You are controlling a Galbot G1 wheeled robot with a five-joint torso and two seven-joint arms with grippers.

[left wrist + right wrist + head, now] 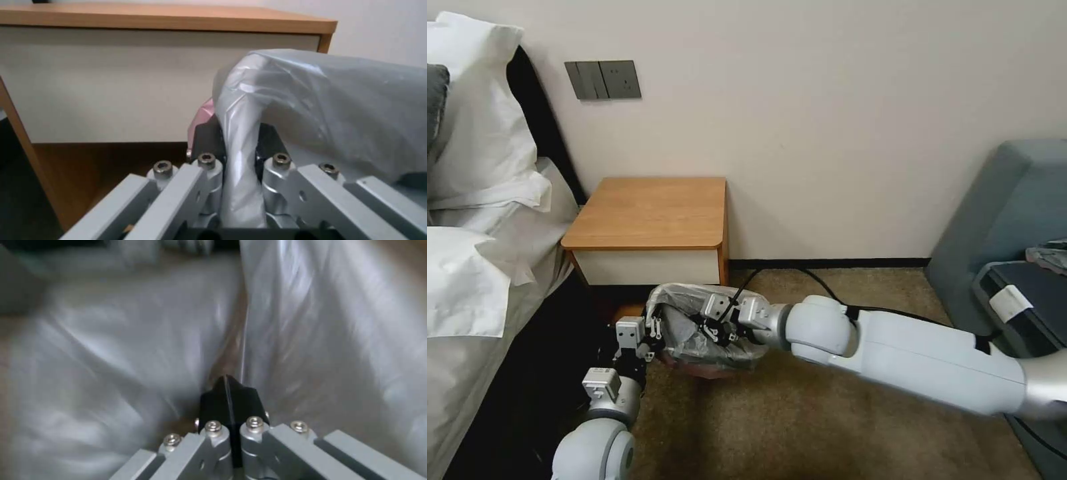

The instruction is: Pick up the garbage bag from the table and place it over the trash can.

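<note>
the crinkly translucent grey-silver plastic garbage bag point(707, 327) is low down in front of the small orange-brown wooden nightstand table point(650, 213), draped over the floor-level spot just right of the bed, with carpet showing beyond its near edge. a reddish-pink strip of the garbage bag point(311, 106) shows along its near underside in the head view and peeks out beside the fold in the left wrist view. the trash can itself is hidden under the plastic, so its rim cannot be made out.

the left gripper point(650, 333) sits at the bag's left edge, coming up from the near left. in the left wrist view its dark pads point(202, 140) are pressed onto a vertical pleat of the plastic, pinching it, with the table's white drawer front just behind.

the right gripper point(720, 330) reaches in from the right and sits on top of the bag toward its right half. in the right wrist view its black fingertips point(229, 400) are pressed together at a crease in the garbage bag point(111, 373); whether film lies between them cannot be told.

farther out, the bed with white pillows point(474, 133) lies to the left, a grey switch plate point(603, 80) sits on the far wall, a black cable point(820, 283) runs along the right arm, and a blue-grey upholstered chair point(1014, 207) stands at the right.
</note>
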